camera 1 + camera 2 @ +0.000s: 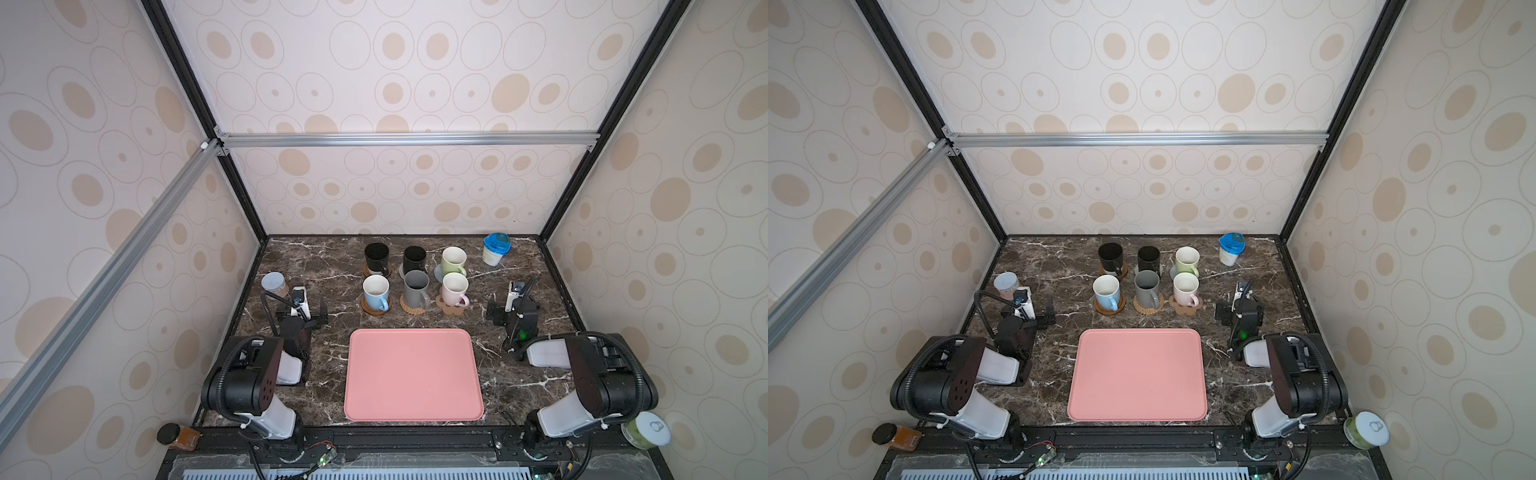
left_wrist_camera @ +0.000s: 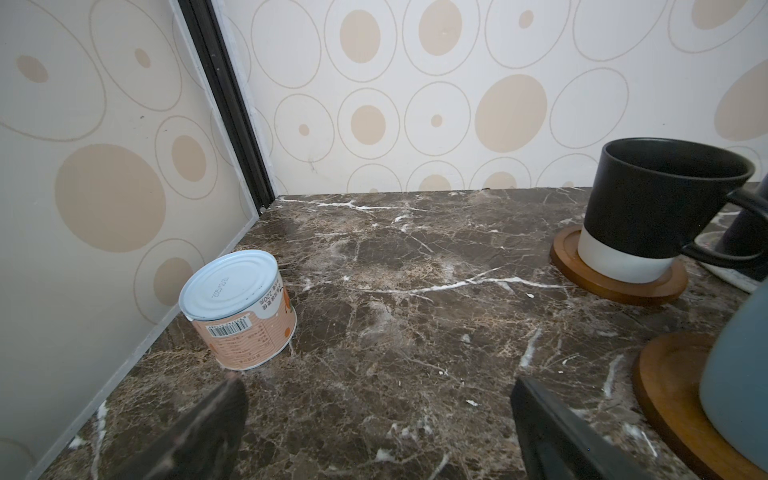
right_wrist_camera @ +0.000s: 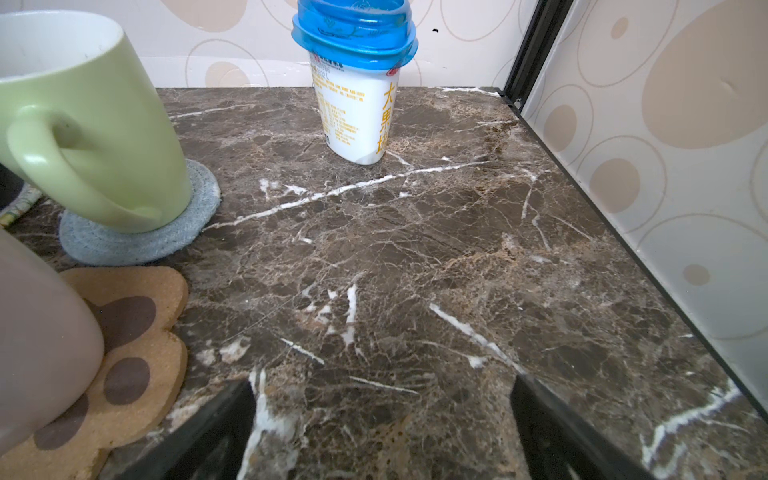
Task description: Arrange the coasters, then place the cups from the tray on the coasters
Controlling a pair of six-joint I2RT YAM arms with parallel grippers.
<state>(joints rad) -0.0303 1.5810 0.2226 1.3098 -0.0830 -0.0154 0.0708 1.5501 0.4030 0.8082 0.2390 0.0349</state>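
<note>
1. Six cups (image 1: 415, 287) are standing on six coasters (image 1: 370, 309) in two rows at the far part of the surface (image 1: 316, 266). The tray (image 1: 413, 374) is lying bare nearer the arm bases.
2. Both sets of fingers are standing fully apart and gripping nothing. The left fingers (image 2: 199, 436) are sitting low beside the light blue cup (image 2: 735, 374), and the right fingers (image 3: 557, 436) low beside the pale pink cup (image 3: 37, 340).
3. We are judging the placing as done, so the hazard is lying in the arms' retreat.
4. We are flagging an inward swing of either arm, which could clip the nearest cup or its handle and push it off its coaster.
5. We are noting that the light green cup (image 3: 83, 124) appears to be sitting off-centre on its woven coaster (image 3: 124, 245), so a nudge could rock it.
6. We are warning that the cups are standing close together, so one knocked cup could strike its neighbours.
</note>
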